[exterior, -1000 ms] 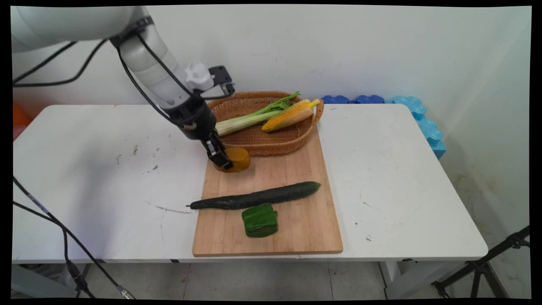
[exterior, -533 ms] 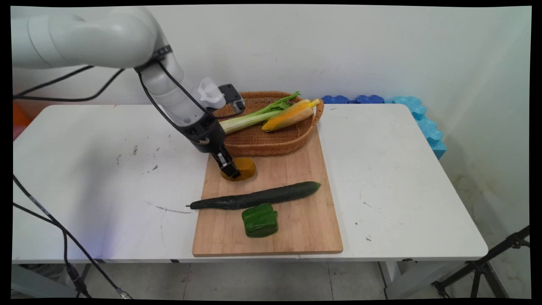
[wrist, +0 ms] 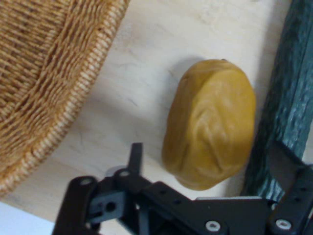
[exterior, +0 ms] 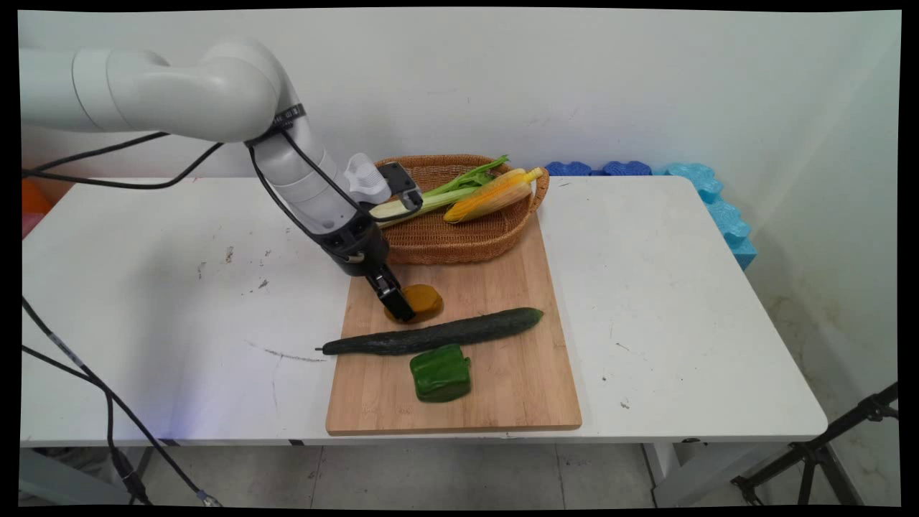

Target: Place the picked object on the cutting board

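Now the gripper hangs low over the wooden board, its fingers spread wide around a yellow-brown lump. That lump lies on the board between the basket and the long cucumber.

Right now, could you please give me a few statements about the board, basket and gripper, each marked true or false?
1. The gripper is open around the potato. True.
2. The potato lies in the basket. False: it lies on the board, between basket and cucumber.
3. The corn is in the basket. True.
4. The pepper sits on the bare table. False: it sits on the board.
5. The cucumber lies wholly on the board. False: its thin end overhangs the board's left edge.
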`<action>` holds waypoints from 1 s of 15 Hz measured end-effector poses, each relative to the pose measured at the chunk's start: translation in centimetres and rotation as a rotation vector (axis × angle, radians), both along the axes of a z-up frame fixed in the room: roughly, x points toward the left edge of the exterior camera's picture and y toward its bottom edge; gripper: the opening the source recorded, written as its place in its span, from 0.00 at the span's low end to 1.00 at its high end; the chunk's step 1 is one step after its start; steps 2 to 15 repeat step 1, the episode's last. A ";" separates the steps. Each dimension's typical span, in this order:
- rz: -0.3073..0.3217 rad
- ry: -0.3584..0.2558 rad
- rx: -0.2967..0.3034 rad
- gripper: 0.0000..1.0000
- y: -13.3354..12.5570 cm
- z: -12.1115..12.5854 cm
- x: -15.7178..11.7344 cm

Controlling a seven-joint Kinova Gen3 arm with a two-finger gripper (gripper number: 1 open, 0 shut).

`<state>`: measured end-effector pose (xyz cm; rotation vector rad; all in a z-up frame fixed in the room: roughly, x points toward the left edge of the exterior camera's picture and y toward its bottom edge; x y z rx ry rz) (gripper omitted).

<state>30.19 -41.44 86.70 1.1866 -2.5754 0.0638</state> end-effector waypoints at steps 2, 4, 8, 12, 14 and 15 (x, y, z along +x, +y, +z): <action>-0.004 0.007 -0.001 1.00 0.1 0.0 0.0; -0.004 0.007 -0.001 1.00 0.1 0.0 0.0; -0.004 0.007 -0.001 1.00 0.1 0.0 0.0; -0.004 0.007 -0.001 1.00 0.1 0.0 0.0; -0.004 0.007 -0.001 1.00 0.1 0.0 0.0; -0.004 0.007 -0.001 1.00 0.1 0.0 0.0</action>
